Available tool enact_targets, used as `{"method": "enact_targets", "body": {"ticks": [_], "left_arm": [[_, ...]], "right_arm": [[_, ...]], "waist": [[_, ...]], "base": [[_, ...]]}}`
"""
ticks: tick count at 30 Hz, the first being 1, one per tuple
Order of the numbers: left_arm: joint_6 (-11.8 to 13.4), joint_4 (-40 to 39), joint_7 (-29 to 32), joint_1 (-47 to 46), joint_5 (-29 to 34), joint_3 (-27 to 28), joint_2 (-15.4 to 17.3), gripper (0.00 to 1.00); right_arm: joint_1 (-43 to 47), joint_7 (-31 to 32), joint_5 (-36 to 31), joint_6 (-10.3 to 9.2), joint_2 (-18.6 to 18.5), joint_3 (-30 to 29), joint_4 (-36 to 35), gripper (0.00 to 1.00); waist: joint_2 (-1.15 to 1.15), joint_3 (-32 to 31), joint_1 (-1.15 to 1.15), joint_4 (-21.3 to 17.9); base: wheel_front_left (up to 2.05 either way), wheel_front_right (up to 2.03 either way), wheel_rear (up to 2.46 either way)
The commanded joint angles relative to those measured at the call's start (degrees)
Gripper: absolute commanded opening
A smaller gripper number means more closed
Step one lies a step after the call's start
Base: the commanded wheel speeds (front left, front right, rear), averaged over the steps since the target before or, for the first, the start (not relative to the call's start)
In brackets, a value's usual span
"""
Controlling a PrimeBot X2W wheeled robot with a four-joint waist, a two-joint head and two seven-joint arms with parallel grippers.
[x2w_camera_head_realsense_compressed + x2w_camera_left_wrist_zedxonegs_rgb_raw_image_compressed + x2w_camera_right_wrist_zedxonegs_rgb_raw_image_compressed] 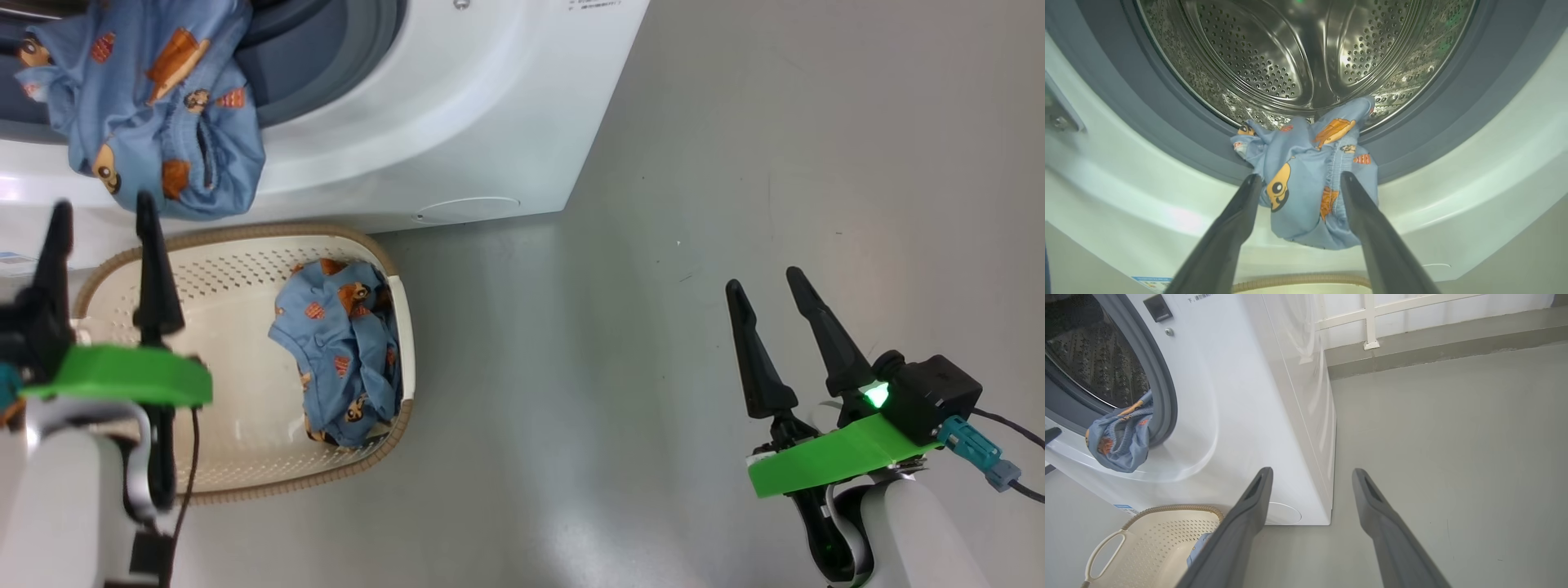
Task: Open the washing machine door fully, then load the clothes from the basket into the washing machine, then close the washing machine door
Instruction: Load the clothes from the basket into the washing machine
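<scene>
Left gripper [103, 206], fingers wide apart & empty, faces a light-blue cartoon-print fabric garment [1306, 192] draped over the grey-blue rubber gasket [1147, 118] of the white front-loading washing machine [457, 122]. 2nd garment [347, 359] lies in the cream perforated plastic basket [229, 269] just before it; right gripper [763, 280], open & empty, over grey floor [653, 367].

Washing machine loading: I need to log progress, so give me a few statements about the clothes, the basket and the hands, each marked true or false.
1. A blue printed garment hangs over the lower rim of the washing machine opening, partly outside the drum. True.
2. The basket holds nothing. False: a second garment lies at its right end in the head view.
3. The left hand is shut on the hanging garment. False: its fingers are apart and grip nothing.
4. The right hand is open above the grey floor. True.
</scene>
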Motion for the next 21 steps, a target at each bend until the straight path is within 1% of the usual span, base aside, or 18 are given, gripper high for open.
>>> {"method": "enact_targets", "body": {"ticks": [1, 7, 13, 21], "left_arm": [[0.50, -1.81, -0.16, 1.60, -0.32, 1.99, 1.80, 1.00], [1.69, -4.36, -0.20, 5.74, -1.03, 2.48, 0.70, 1.00], [2.21, -5.70, -0.21, 8.56, -1.51, 2.32, 0.00, 1.00], [3.06, -6.75, -0.24, 12.25, -1.50, 2.70, 0.19, 1.00]], "right_arm": [[0.95, -0.27, -0.59, 0.17, 0.19, 1.43, -1.23, 1.00], [1.04, -0.27, -0.63, 0.17, 0.09, 1.41, -1.30, 1.00], [0.76, -0.27, -0.50, 0.17, 0.01, 1.70, -1.28, 1.00], [0.75, -0.27, -0.33, 0.17, -0.16, 1.40, -1.24, 1.00]], "waist": [[0.00, -0.01, 0.00, 0.01], [0.00, 0.07, 0.00, 0.28], [0.00, 0.25, 0.00, 0.31], [0.00, 0.38, 0.00, 0.25]], "base": [[0.00, 0.00, 0.00], [0.00, 0.00, 0.00], [0.00, 0.00, 0.00], [0.00, 0.00, 0.00]]}}
